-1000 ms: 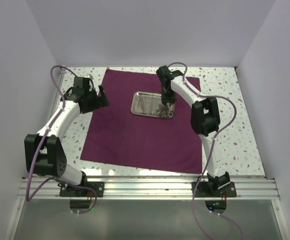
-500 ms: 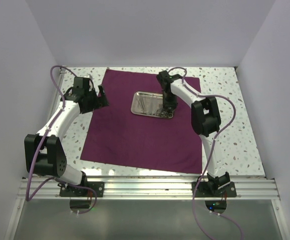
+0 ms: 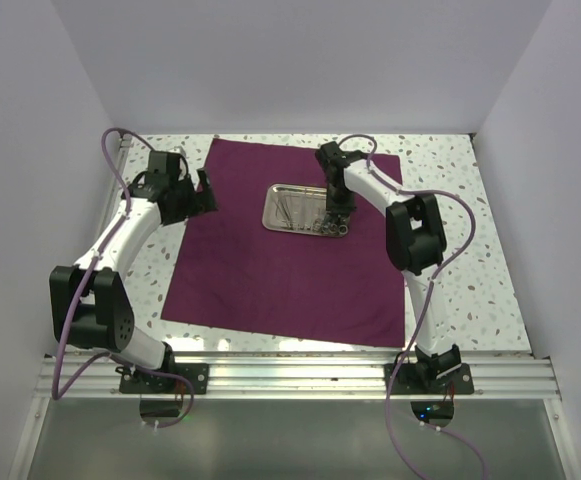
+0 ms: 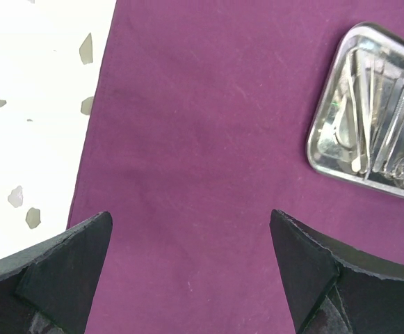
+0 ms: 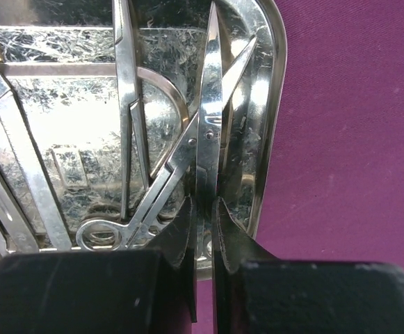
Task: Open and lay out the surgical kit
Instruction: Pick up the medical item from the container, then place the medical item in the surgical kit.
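a: right gripper (image 5: 202,216)?
b: pinched on scissors (image 5: 207,118), low in steel tray (image 5: 275,104), far-centre on flat purple cloth (image 5: 354,139).
a: left gripper (image 4: 190,223)?
b: spread wide, hovering above cloth near its left edge.

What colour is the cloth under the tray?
Dark purple cloth, clearest in the top external view.

The steel tray (image 5: 69,139) and scissors (image 5: 208,132) are showing glossy, mirror-bright metal, the maroon cloth wrap (image 4: 208,139) is reading matt and finely woven, and the speckled tabletop (image 4: 35,69) is looking smooth, stone-like.
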Robot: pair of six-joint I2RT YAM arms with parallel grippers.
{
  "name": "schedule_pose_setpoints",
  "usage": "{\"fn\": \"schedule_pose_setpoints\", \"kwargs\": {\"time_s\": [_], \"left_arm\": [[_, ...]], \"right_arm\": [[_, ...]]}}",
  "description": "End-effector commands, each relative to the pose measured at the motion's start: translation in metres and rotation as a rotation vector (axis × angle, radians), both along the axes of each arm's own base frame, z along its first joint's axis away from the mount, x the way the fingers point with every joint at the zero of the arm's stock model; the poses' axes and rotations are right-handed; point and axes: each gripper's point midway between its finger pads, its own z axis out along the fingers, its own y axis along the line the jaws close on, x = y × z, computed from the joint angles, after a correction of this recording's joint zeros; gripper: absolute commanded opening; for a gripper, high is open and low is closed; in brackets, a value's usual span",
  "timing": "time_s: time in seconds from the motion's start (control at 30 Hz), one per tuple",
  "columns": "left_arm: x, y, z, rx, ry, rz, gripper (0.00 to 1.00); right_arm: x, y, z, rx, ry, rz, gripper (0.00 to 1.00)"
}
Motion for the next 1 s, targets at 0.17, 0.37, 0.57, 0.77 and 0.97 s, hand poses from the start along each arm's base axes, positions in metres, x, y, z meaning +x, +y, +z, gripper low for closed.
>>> {"fn": "schedule_pose_setpoints", "kwargs": {"time_s": [0.17,0.37,0.57,0.77,0.97], "left_arm": [[0.032,-0.029,0.044,-0.032,-0.166,-0.103,1.0],[0.043,-0.078,0.046,-0.1,-0.196,-0.208,1.0],[0.05,-0.134,0.016,-0.046,-0.103,-0.257,0.96],[0.063,-0.175,-0.007,-0.043,-0.054,-0.258,0.79],[0.074,-0.2,-0.021,-0.052,-0.034,-0.277,0.75]], "right_arm": [[0.0,0.0,0.102,0.074,-0.163,0.02,0.0],[-0.06,-0.018,0.135,0.135,-0.186,-0.013,0.0],[-0.169,-0.038,0.094,0.236,-0.068,-0.086,0.0],[-0.234,-0.035,0.054,0.301,0.017,-0.097,0.0],[-0.265,-0.035,0.031,0.289,0.088,-0.11,0.0]]}}
